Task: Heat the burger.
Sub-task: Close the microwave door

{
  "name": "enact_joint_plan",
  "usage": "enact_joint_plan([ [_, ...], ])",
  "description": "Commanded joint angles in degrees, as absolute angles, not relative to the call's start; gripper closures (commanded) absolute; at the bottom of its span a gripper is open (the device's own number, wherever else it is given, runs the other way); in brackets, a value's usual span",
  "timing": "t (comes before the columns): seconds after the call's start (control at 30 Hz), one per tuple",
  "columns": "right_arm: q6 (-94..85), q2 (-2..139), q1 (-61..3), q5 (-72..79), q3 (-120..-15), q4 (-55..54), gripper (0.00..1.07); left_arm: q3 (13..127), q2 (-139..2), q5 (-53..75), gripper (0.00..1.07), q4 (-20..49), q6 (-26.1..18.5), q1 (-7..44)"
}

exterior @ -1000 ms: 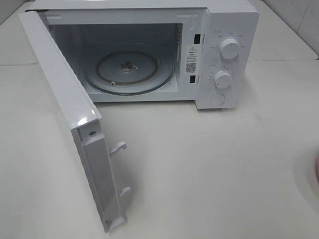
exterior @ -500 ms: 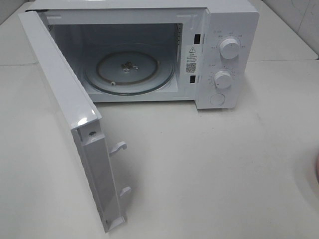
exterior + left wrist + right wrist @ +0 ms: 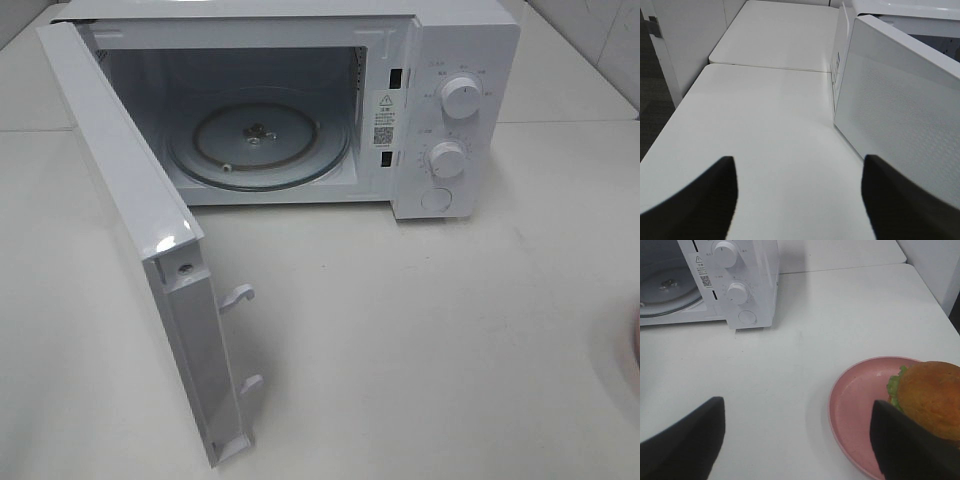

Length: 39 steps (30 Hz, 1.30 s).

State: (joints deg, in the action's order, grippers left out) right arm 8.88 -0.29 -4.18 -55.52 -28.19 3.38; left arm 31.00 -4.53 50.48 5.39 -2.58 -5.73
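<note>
Just ahead of the right gripper (image 3: 797, 440) and off toward one fingertip, the burger (image 3: 930, 397) sits on a pink plate (image 3: 855, 410) — glossy bun up, lettuce frilling out at its edge, not yet lifted. The right gripper's jaws stand wide apart with nothing between them; one dark finger (image 3: 910, 445) overlaps the plate's near side in the wrist view, though I cannot tell whether it touches. Farther ahead of this gripper, well apart from the plate, stands the white microwave (image 3: 450, 110).

Its door (image 3: 130, 230) is swung fully open, and the glass turntable (image 3: 258, 138) inside is bare, so the opening step looks done. The left gripper (image 3: 797, 195) hangs over the white table (image 3: 765, 125), with the door's outer face just beside one finger; its jaws are apart and hold nothing.

Judging by this, the task is at an early stage — access is ready, but the burger must yet be grasped, carried across into the cavity, and set on the turntable. After that the door needs closing and a timer knob (image 3: 447, 159) turning.
</note>
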Motion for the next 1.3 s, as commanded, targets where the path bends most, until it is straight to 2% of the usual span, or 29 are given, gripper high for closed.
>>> enact_joint_plan([
  [0.03,8.19,-1.72,-3.72,-55.00,-28.19,3.09,0.31,31.17,-6.53,46.98,0.62,5.90,-2.18,-5.84],
  [0.07,8.19,-1.72,-3.72,-55.00,-28.19,3.09,0.31,31.00,-8.94,44.63,0.73,5.90,-2.18,-5.84],
  [0.1,8.19,-1.72,-3.72,-55.00,-28.19,3.09,0.31,31.00,-8.94,44.63,0.73,5.90,-2.18,-5.84],
  [0.13,8.19,-1.72,-3.72,-55.00,-28.19,3.09,0.31,30.83,-10.26,43.14,0.80,5.90,-2.18,-5.84],
  [0.17,8.19,-1.72,-3.72,-55.00,-28.19,3.09,0.31,30.25,-12.66,40.91,0.93,5.90,-2.18,-5.84],
  [0.2,8.19,-1.72,-3.72,-55.00,-28.19,3.09,0.31,30.25,-12.66,40.91,0.93,5.90,-2.18,-5.84],
  [0.23,8.19,-1.72,-3.72,-55.00,-28.19,3.09,0.31,29.56,-14.95,38.39,1.05,5.96,-2.23,-5.84],
  [0.27,8.19,-1.72,-3.72,-55.00,-28.19,3.09,0.31,29.28,-15.87,36.90,1.07,6.02,-2.35,-5.84],
  [0.3,8.19,-1.72,-3.72,-55.00,-28.19,3.09,0.31,29.28,-15.87,36.90,1.07,6.02,-2.35,-5.84],
  [0.37,8.19,-1.72,-3.72,-55.00,-28.19,3.09,0.31,27.73,-19.19,28.99,1.07,6.02,-2.86,-5.84],
  [0.47,8.19,-1.72,-3.72,-55.00,-28.19,3.09,0.31,27.10,-19.88,26.47,1.07,6.02,-2.86,-5.84],
  [0.7,8.19,-1.72,-3.72,-55.00,-28.19,3.09,0.31,19.19,-24.47,6.19,1.07,6.02,-2.81,-5.84],
  [0.83,8.19,-1.72,-3.72,-55.00,-28.19,3.09,0.31,15.93,-26.18,-0.69,1.07,6.02,-2.81,-5.84],
  [0.9,8.19,-1.72,-3.72,-55.00,-28.19,3.09,0.31,12.26,-28.88,-9.22,1.07,6.02,-2.29,-5.84],
  [1.13,8.19,-1.72,-3.72,-55.00,-28.19,3.09,0.31,10.66,-34.61,-14.73,1.07,5.67,0.52,-5.84],
  [1.3,8.19,-1.72,-3.72,-55.00,-28.19,3.09,0.31,10.66,-39.53,-17.48,1.07,4.64,0.52,-5.84],
])
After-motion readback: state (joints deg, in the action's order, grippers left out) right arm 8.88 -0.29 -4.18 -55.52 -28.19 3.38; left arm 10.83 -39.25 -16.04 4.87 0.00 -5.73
